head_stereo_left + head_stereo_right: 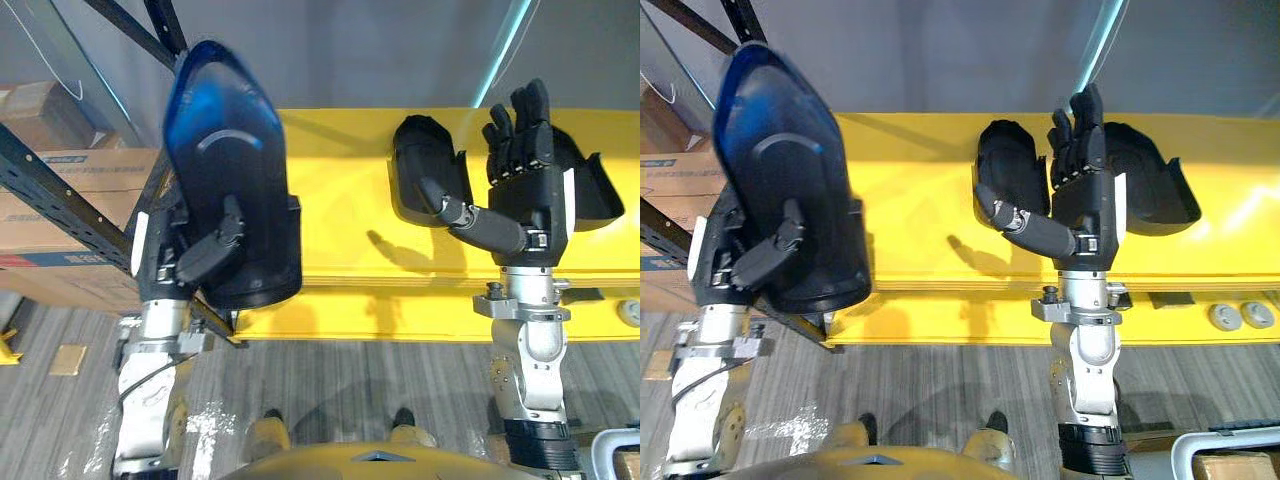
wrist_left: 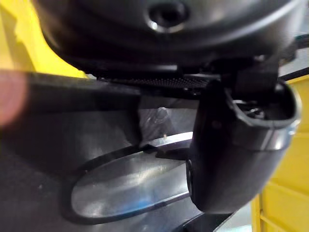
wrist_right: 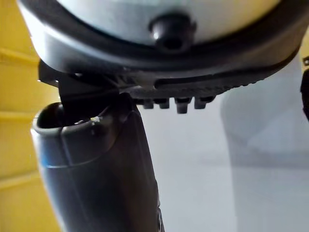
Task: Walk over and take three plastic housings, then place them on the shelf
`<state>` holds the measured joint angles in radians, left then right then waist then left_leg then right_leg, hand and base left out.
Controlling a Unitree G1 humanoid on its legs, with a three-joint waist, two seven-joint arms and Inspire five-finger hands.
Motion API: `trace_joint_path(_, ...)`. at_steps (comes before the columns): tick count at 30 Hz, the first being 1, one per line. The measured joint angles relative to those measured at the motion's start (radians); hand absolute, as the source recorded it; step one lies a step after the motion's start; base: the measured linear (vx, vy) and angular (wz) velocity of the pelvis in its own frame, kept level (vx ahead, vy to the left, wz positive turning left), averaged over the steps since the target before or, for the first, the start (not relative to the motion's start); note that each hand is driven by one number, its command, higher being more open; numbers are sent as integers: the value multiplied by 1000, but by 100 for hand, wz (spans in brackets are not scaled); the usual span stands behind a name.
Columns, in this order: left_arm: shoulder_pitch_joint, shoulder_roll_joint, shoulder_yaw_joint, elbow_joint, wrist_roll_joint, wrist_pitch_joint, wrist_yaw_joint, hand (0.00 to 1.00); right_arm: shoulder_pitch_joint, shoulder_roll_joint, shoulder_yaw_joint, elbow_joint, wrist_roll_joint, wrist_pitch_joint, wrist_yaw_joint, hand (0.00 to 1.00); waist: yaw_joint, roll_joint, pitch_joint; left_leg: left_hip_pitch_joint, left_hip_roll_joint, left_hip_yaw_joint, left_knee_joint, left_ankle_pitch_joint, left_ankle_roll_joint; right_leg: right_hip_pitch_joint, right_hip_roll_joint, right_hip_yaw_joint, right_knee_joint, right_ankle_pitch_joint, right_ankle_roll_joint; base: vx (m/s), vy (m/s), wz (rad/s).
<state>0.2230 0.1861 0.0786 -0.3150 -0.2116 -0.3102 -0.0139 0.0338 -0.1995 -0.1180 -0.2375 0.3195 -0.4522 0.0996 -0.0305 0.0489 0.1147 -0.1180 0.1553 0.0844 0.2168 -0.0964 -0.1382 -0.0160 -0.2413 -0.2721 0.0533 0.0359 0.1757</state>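
Warehouse: steel racking (image 1: pixel 50 192), stacked cartons (image 1: pixel 95 172).

A plain grey wall (image 1: pixel 380 50) runs across at 12 o'clock, with a thin teal light strip (image 1: pixel 506 48) slanting down it at 1 o'clock. Below the wall lies the long yellow shelf (image 1: pixel 340 200) (glossy, catching the light). At 9 o'clock a dark metal rack (image 1: pixel 60 208) holds cardboard boxes (image 1: pixel 100 170). Grey wood-grain floor (image 1: pixel 330 390) spreads at 6 o'clock
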Motion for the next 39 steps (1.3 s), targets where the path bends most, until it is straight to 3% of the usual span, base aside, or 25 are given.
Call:
trace_joint_path(5, -44, -3, -21, -3, 71, 6, 84, 0, -2, -43, -40, -8, 4, 27, 2, 100, -3, 37, 4, 49, 25, 16, -118, 60, -17, -13, 31, 11, 3, -8, -19, -6, -75, -6)
trace_joint_path(10, -159, 9, 6, 26, 111, 84, 212, 0, -2, -40, -23, -40, 22, 50, 26, 100, -3, 41, 12, 62, 32, 48, -146, 76, -17, -53, 38, 49, 39, -19, -34, -23, -18, -18)
trace_joint_path(15, -340, 88, 71, 260, 95, 164, 315, 0, -3, -41, 32, -43, 87, 108, 88, 100, -22, 37, 42, 90, 32, 78, -171, 89, -17, -85, 37, 87, 90, -42, -44, -27, -5, -17)
trace_joint_path(18, -439, 164, 84, 406, -3, 192, 298, 0, -12, -46, 45, -42, 91, 141, 125, 100, -29, 39, 72, 89, 30, 103, -172, 93, -14, -125, 36, 117, 126, -46, -43, -40, -3, -22)
trace_joint_path(24, -586, 228, 54, 541, -204, 221, 167, 0, -78, -97, 121, -32, 138, 183, 161, 100, -48, 41, 109, 86, 28, 116, -193, 116, -14, -180, 36, 151, 185, -62, -50, -30, -10, -9)
trace_joint_path(29, -676, 267, 13, 625, -360, 297, 91, 0, -111, -112, 193, -33, 139, 234, 180, 100, -73, 47, 143, 89, 27, 136, -206, 130, -12, -212, 37, 172, 222, -73, -49, -40, -22, -10)
trace_joint_path(34, -727, 284, 14, 691, -415, 369, 82, 0, -111, -113, 250, -37, 139, 252, 178, 100, -80, 48, 175, 68, 27, 148, -205, 140, -10, -249, 37, 185, 243, -76, -51, -40, -18, -4)
trace_joint_path(39, -773, 294, 16, 699, -375, 382, 116, 0, -121, -118, 293, -71, 181, 271, 153, 100, -76, 50, 192, 51, 27, 158, -203, 145, -11, -273, 37, 190, 246, -75, -51, -13, -8, -2)
